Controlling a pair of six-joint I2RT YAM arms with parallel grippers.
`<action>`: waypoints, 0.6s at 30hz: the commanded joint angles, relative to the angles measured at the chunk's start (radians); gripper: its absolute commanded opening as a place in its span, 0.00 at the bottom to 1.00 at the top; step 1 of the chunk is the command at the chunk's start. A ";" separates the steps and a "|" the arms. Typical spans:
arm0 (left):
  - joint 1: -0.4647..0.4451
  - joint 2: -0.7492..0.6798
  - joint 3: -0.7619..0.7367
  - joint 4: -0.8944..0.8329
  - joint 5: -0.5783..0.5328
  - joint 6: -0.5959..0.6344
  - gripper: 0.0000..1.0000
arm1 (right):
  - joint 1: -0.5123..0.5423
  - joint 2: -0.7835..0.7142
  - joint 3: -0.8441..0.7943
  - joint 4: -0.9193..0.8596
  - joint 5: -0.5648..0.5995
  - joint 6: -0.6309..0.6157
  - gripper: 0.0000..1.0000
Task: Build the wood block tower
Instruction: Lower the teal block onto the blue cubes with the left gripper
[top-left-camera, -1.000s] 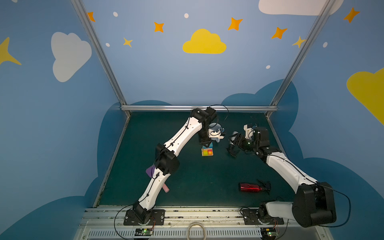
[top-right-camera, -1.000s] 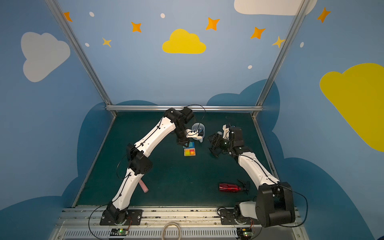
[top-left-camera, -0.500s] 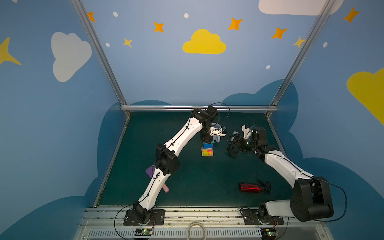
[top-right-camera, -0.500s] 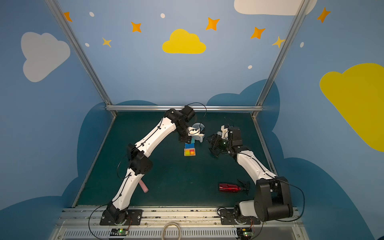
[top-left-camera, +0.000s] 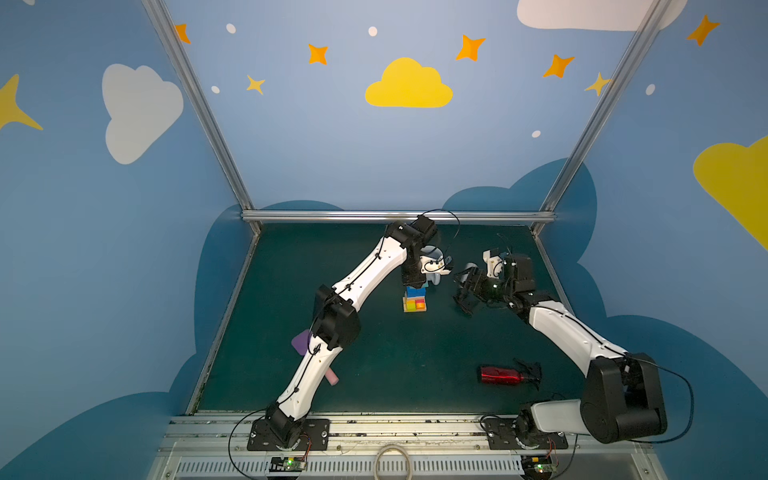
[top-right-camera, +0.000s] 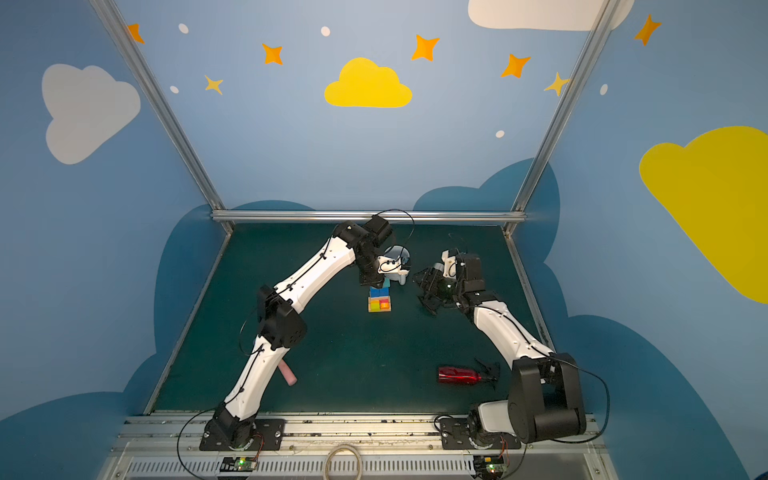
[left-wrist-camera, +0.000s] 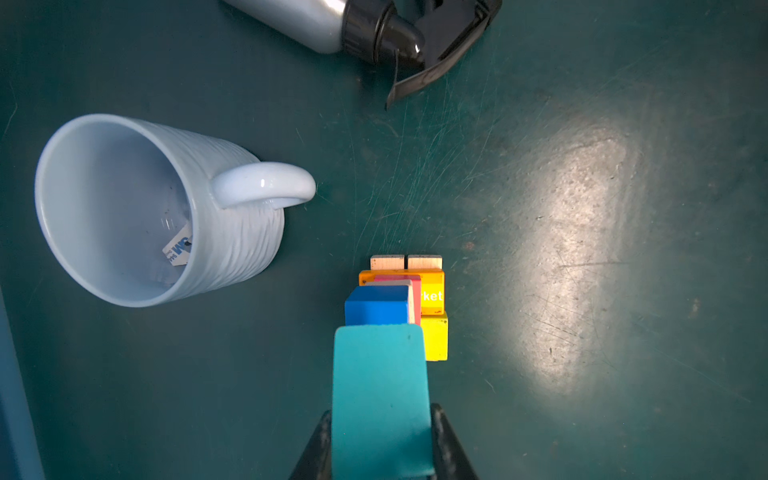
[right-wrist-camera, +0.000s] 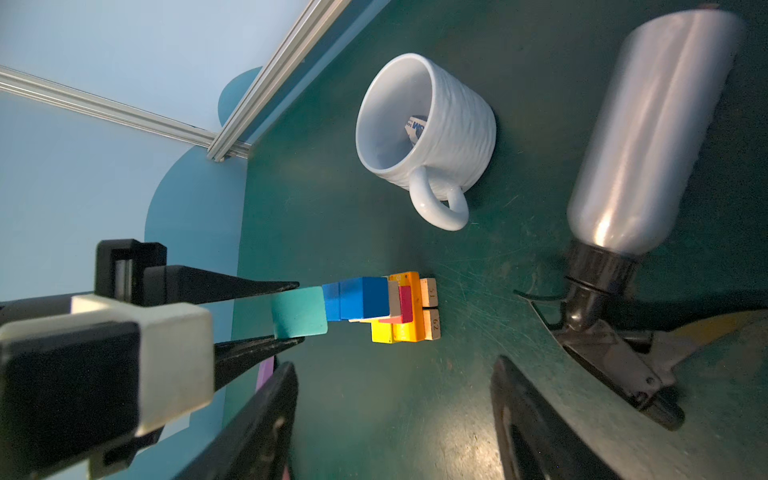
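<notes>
The tower (top-left-camera: 414, 301) stands mid-table: tan bars lowest, then yellow and orange blocks, a pink block, and blue cubes (right-wrist-camera: 361, 297) highest. My left gripper (left-wrist-camera: 380, 415) is shut on a teal block (left-wrist-camera: 380, 395) and holds it right at the top blue cube (left-wrist-camera: 376, 309); I cannot tell whether they touch. Both top views show this gripper (top-right-camera: 378, 284) directly over the tower (top-right-camera: 379, 301). My right gripper (top-left-camera: 463, 291) hangs open and empty to the right of the tower, its jaws wide apart (right-wrist-camera: 395, 365).
A white mug (left-wrist-camera: 158, 208) stands just behind the tower. A silver spray bottle (right-wrist-camera: 648, 137) lies near my right gripper. A red spray bottle (top-left-camera: 500, 374) lies front right. A purple spatula (top-left-camera: 301, 341) with a pink handle lies under my left arm.
The left gripper keeps its hold on the teal block over the tower and has hardly moved. The right arm's shoulder and elbow have shifted slightly; its jaws stay open.
</notes>
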 joint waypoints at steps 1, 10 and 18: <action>-0.002 0.032 -0.011 0.007 -0.002 0.005 0.09 | -0.003 0.013 0.032 0.017 -0.012 0.005 0.72; -0.001 0.035 -0.029 0.025 -0.005 0.002 0.09 | -0.003 0.022 0.032 0.023 -0.016 0.010 0.72; -0.001 0.042 -0.037 0.034 -0.012 0.002 0.11 | -0.003 0.026 0.034 0.024 -0.020 0.011 0.72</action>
